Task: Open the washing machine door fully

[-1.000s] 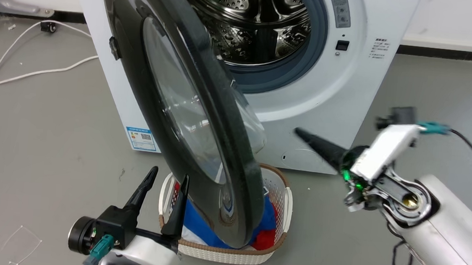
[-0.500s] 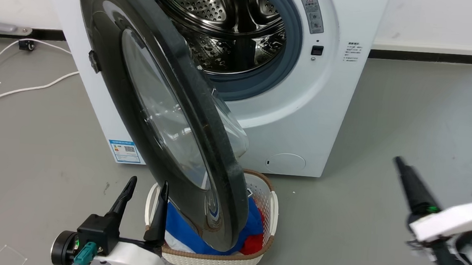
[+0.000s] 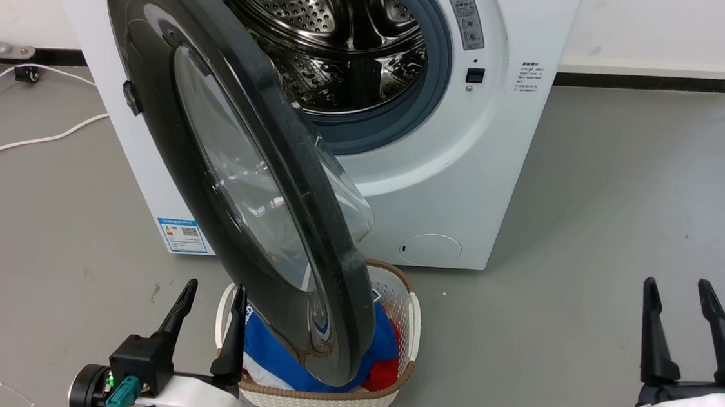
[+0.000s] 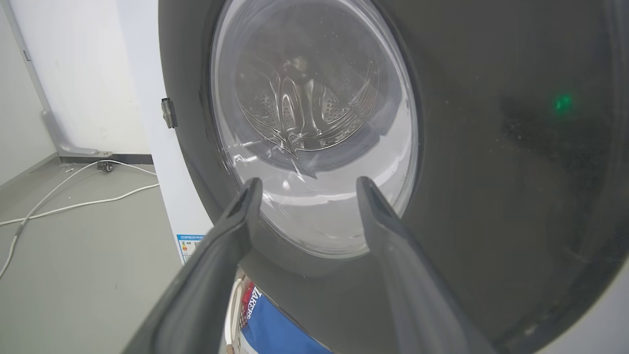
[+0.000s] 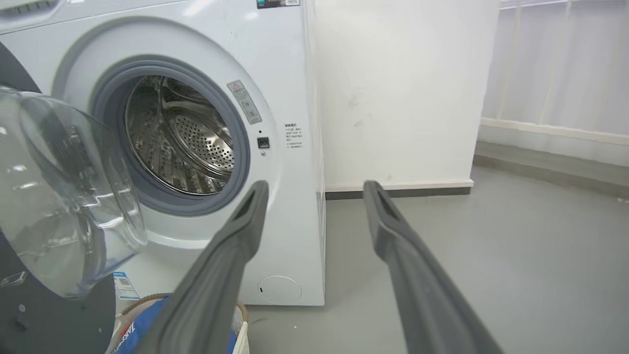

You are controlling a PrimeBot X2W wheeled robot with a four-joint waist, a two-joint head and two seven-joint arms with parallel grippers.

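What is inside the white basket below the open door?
The basket holds blue fabric, red fabric and a little white cloth. The washing machine door covers its middle, so the rest is hidden.

Grey sticker [image 3: 466, 19] on washing machine [image 3: 503, 143] front, right of drum opening [image 3: 329, 52]: red warning triangle on top, symbols below illegible. Printed text block [image 3: 528, 76] further right: too small to read. Blue-edged label [image 3: 185, 233] at lower left corner: QR code, text illegible. Blue cloth [image 4: 275, 329] in basket [image 3: 321, 404]: white letters "AKERS", start hidden.
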